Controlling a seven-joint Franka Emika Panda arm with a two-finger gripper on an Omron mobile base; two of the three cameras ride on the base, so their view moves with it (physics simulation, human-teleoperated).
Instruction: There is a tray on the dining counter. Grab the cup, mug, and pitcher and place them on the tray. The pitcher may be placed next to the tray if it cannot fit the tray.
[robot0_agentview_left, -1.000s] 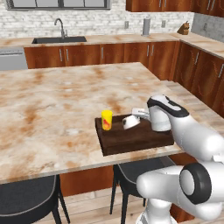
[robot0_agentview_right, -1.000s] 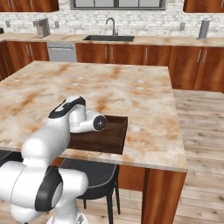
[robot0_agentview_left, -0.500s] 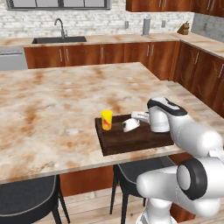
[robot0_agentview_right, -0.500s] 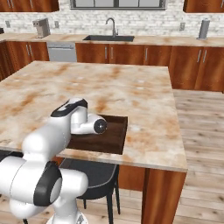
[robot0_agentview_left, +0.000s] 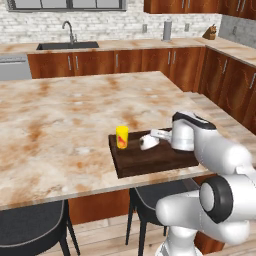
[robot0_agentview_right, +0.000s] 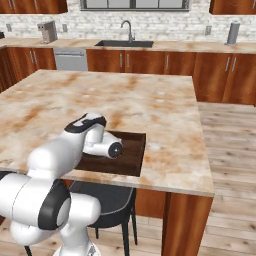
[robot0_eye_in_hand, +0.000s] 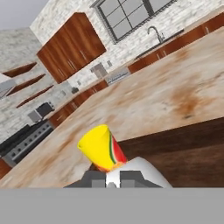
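Observation:
The dark wooden tray lies at the near edge of the dining counter. At the tray's far left corner stands the yellow cup, upright. To its right, the white mug is down at the tray floor, and my gripper is shut on it from the right. The arm hides the mug in the right base view. Far off on the back counter stands the grey pitcher.
Dark stools are tucked under the counter's near edge. The back counter carries a sink, a coffee machine and a knife block. Wide bare marble lies left of and behind the tray.
My gripper and the mug have sunk a little toward the tray floor. The cup and tray have stayed put.

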